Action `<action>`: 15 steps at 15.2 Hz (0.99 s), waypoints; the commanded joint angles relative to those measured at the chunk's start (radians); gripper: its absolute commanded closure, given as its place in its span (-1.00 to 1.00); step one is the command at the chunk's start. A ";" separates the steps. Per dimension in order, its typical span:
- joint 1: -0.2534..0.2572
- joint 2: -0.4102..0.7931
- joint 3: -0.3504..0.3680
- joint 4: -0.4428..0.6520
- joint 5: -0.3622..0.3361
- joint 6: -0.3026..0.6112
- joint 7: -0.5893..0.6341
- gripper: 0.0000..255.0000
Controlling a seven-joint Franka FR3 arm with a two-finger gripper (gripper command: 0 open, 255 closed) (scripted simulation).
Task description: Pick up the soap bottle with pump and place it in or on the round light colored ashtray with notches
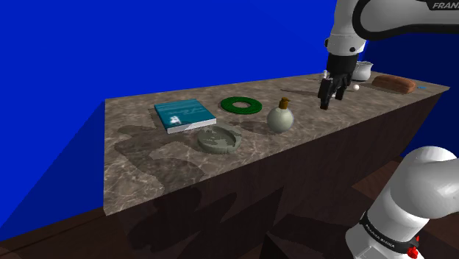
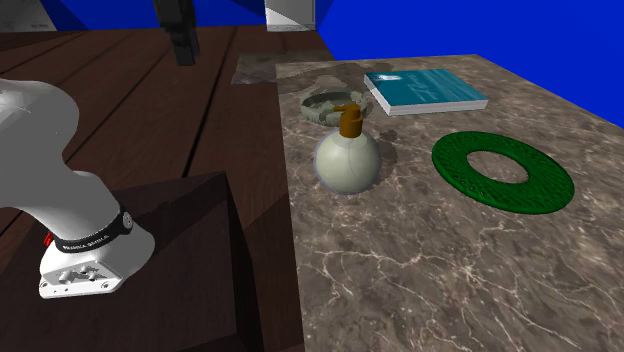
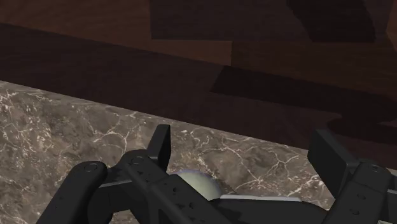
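While the hand (image 1: 331, 92) hangs above the desk (image 1: 147, 169) with its fingers (image 3: 162, 143) spread wide and nothing between them, the soap bottle (image 1: 280, 116) stands upright on the desk, off to one side of the hand, lower down and well apart from it. Farther from the hand, past the bottle, sits the round pale ashtray (image 1: 218, 138), close to the desk's front edge. Trouble would most likely come from the bottle's shape. Its body is bulbous and smooth, so fingers closing off-centre could squeeze it out sideways or tip it toward that edge. Its brown pump (image 2: 350, 120) is narrow and easy to miss. On release, the wide base may perch on the ashtray's notched rim and topple.
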 commanded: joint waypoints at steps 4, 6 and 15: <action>-0.007 0.113 -0.035 0.046 -0.013 0.067 -0.036 -1.00; -0.010 0.191 -0.057 0.083 -0.018 0.106 -0.061 -1.00; -0.014 0.549 -0.138 0.317 0.001 0.224 -0.181 -1.00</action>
